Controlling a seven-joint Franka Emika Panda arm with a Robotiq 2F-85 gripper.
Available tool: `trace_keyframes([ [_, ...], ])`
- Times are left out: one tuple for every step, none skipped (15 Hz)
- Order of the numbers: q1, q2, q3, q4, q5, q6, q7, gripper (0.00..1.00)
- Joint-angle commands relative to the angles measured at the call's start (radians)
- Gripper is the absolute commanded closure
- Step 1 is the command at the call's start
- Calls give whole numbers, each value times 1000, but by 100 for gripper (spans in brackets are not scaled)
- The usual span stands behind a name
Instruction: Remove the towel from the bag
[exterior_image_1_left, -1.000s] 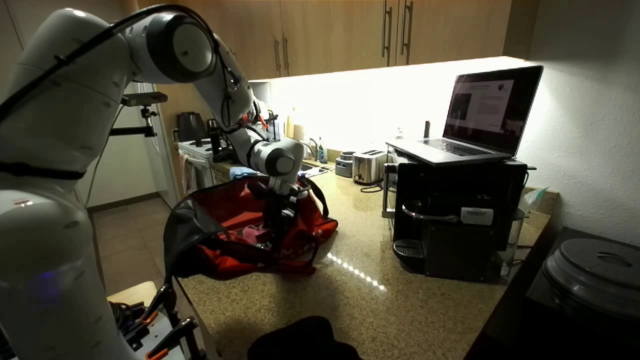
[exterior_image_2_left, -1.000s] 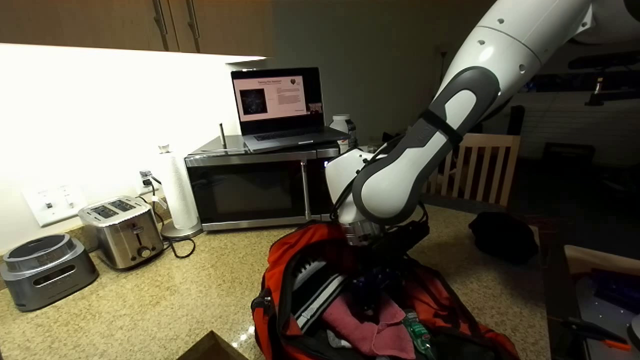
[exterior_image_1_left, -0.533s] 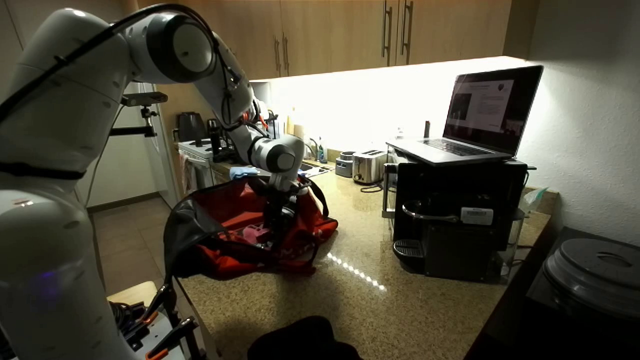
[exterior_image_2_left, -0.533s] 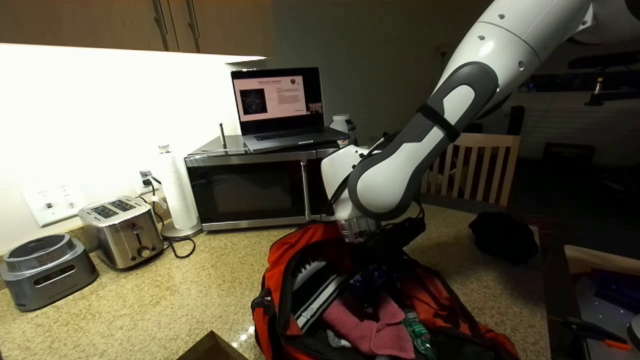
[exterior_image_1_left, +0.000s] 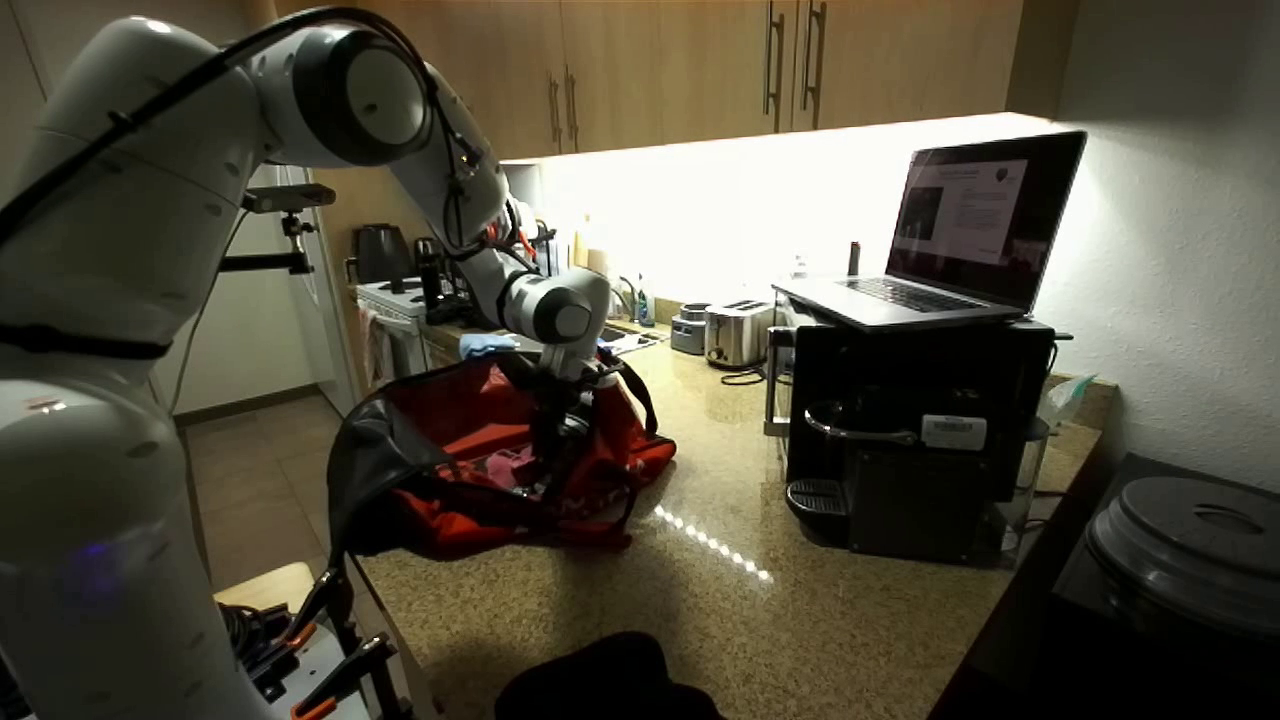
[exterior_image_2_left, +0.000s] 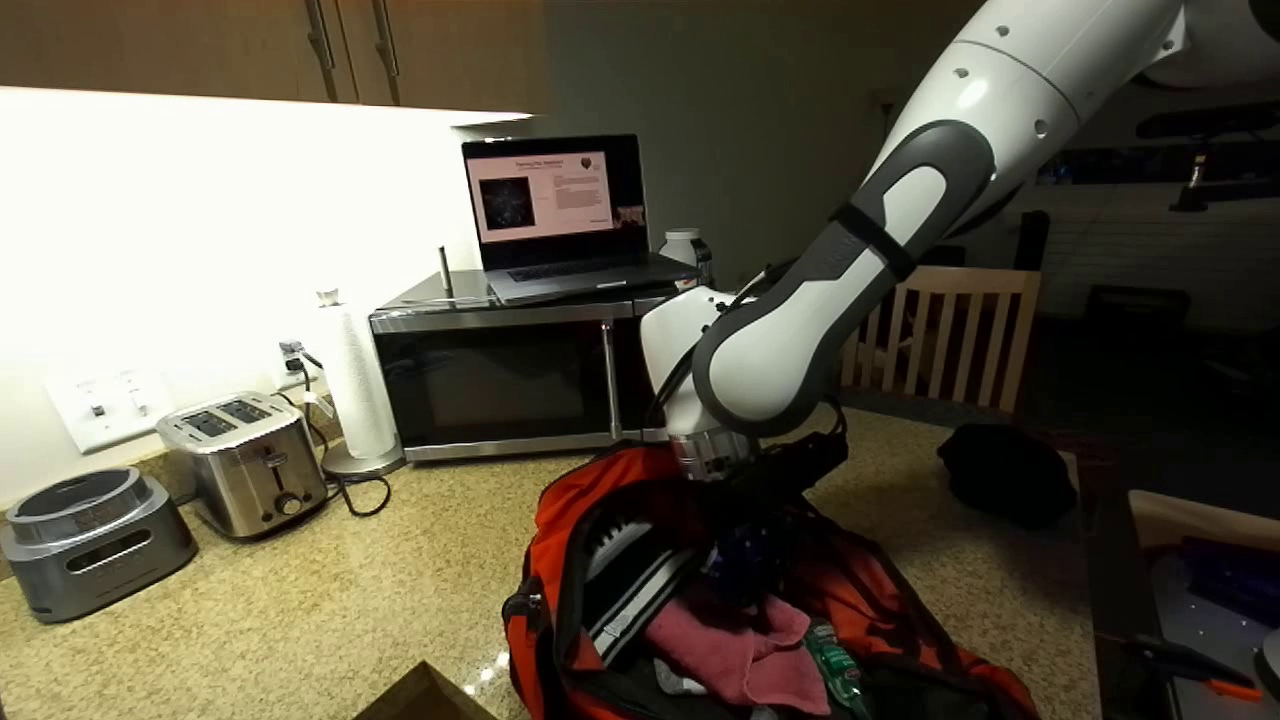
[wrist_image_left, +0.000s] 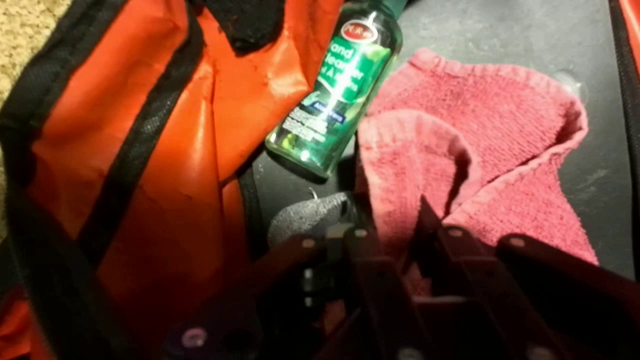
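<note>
Grasping seems the step in hand: inside the red bag (wrist_image_left: 175, 175) lie a bottle (wrist_image_left: 340, 95), at twelve o'clock in the wrist view, and the pink towel (wrist_image_left: 505, 120); the gripper (wrist_image_left: 392, 217), down at the towel, has its jaws narrowly apart, a fold between — pinched or not, I cannot tell. Next, likely, a firm squeeze, then a lift. On the counter (exterior_image_2_left: 430, 560), round the bag in an exterior view: toaster (exterior_image_2_left: 245, 465) at ten, microwave (exterior_image_2_left: 500, 385) at eleven, a chair (exterior_image_2_left: 975, 280) beyond at one, black cloth (exterior_image_2_left: 1005, 475) at two.

arm (exterior_image_1_left: 200, 140): arched over | wrist (exterior_image_2_left: 770, 365): bent down | pincer (wrist_image_left: 400, 250): pointing down, grip unclear
</note>
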Motion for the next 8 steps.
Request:
trace_keyframes([
  [-12, -15, 6, -8, 31, -6, -17, 96],
  [-11, -18, 5, -8, 28, -7, -17, 99],
  [-10, -25, 3, -9, 23, -11, -15, 98],
  [-7, -32, 2, -10, 18, -13, -15, 97],
  [-3, -46, -1, -10, 6, -21, -13, 95],
  [0, -59, -1, -10, -2, -28, -14, 95],
  [0, -75, 1, -11, -5, -34, -22, 95],
  [2, -92, 3, -12, -11, -41, -26, 95],
])
